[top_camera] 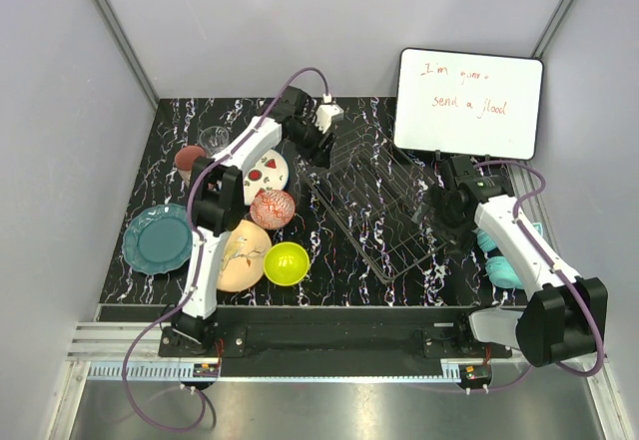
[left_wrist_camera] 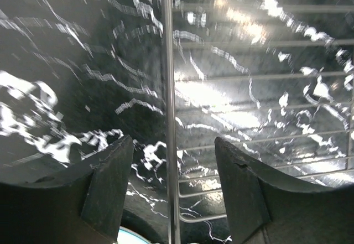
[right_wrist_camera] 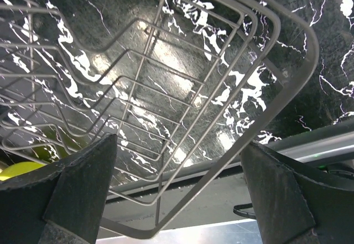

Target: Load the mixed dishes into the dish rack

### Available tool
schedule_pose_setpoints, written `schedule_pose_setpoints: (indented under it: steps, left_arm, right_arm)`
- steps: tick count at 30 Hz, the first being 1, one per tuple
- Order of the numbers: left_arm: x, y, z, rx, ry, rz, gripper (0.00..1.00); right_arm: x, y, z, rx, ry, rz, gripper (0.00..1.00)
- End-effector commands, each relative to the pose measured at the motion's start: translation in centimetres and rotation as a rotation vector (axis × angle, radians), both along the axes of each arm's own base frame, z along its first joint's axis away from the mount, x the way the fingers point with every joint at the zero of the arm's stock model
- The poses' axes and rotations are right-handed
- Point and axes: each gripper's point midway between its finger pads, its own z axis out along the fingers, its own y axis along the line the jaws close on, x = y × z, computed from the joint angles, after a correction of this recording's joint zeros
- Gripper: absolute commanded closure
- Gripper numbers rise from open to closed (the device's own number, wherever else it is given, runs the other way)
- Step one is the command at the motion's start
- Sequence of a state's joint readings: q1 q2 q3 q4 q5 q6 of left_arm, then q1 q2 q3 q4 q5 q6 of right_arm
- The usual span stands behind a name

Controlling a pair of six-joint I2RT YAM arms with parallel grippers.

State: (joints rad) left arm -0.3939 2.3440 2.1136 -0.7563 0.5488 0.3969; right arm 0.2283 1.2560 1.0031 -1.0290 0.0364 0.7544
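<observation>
Two dish rack (top_camera: 379, 211) rims straddled: left tool (left_wrist_camera: 172, 141), right tool (right_wrist_camera: 180, 141), jaws apart.

The rectangular dish rack (top_camera: 384, 211) is thin grey metal wire with a dull sheen; the black, white-veined marble-look tabletop (top_camera: 329, 275) is smooth and glossy, throwing glare; the round lime-green bowl (top_camera: 287, 263) looks smooth and shiny

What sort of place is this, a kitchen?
Likely a robot test booth, not a kitchen: plain grey walls, two arms bolted to a rail, a whiteboard standing on the table.
</observation>
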Motion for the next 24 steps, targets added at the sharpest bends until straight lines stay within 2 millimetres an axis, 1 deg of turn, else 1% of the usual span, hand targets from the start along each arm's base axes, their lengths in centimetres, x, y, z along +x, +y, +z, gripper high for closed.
schedule_pose_setpoints:
  steps: [1, 3, 5, 6, 8, 9, 11, 12, 13, 15, 16, 17, 18, 20, 21, 23, 24]
  left_arm:
    - [-1.0, 1.3, 1.9, 0.028, -0.047, 0.003, 0.37]
    - [-1.7, 2.1, 1.4, 0.050, -0.038, 0.001, 0.39]
    - [-2.8, 3.0, 0.8, 0.078, -0.021, 0.005, 0.39]
    - [-3.2, 3.4, 0.5, 0.091, -0.015, 0.011, 0.39]
    - [-4.3, 4.2, 0.3, 0.108, 0.001, 0.014, 0.40]
    - [-4.6, 4.4, 0.2, 0.112, 0.004, 0.016, 0.40]
    - [-5.4, 4.8, 0.4, 0.117, 0.012, 0.021, 0.40]
    - [-5.8, 4.9, 0.3, 0.116, 0.023, 0.022, 0.40]
    - [-6.0, 5.0, 0.7, 0.112, 0.017, 0.025, 0.40]
    - [-6.5, 5.1, 1.2, 0.107, 0.020, 0.029, 0.41]
    - [-6.7, 5.1, 1.3, 0.103, 0.024, 0.032, 0.40]
    - [-7.1, 5.2, 1.2, 0.100, 0.034, 0.033, 0.40]
    - [-7.2, 5.2, 1.8, 0.094, 0.027, 0.035, 0.41]
    - [-7.9, 5.3, 1.9, 0.088, 0.045, 0.041, 0.41]
    - [-8.2, 5.2, 2.4, 0.081, 0.044, 0.041, 0.40]
    - [-9.0, 5.3, 2.4, 0.072, 0.065, 0.041, 0.41]
    - [-9.4, 5.3, 2.8, 0.065, 0.065, 0.042, 0.41]
  right_arm:
    - [1.1, -0.7, -0.6, -0.024, -0.021, -0.058, 0.00]
    - [1.9, -1.0, -1.6, -0.050, -0.010, -0.067, 0.00]
    - [2.6, -1.5, -2.2, -0.070, -0.009, -0.072, 0.00]
    - [3.5, -1.8, -2.4, -0.086, -0.015, -0.077, 0.00]
    - [4.4, -2.8, -2.5, -0.111, -0.024, -0.089, 0.00]
    - [5.4, -3.4, -2.1, -0.130, -0.051, -0.098, 0.00]
    - [6.4, -4.8, -2.2, -0.163, -0.059, -0.115, 0.01]
    - [7.2, -5.5, -2.0, -0.178, -0.071, -0.132, 0.00]
    - [7.8, -6.3, -2.0, -0.181, -0.075, -0.148, 0.00]
    - [9.2, -6.5, -1.9, -0.169, -0.093, -0.152, 0.00]
    - [9.6, -6.6, -1.8, -0.169, -0.099, -0.151, 0.00]
    - [10.7, -6.5, -1.8, -0.158, -0.116, -0.151, 0.00]
    - [11.1, -6.5, -1.8, -0.154, -0.116, -0.146, 0.00]
    - [12.3, -6.4, -2.2, -0.141, -0.114, -0.140, 0.00]
    - [12.8, -6.3, -2.2, -0.137, -0.118, -0.131, 0.00]
    - [13.9, -6.2, -2.6, -0.135, -0.119, -0.125, 0.00]
    - [14.3, -6.3, -2.7, -0.136, -0.116, -0.122, 0.00]
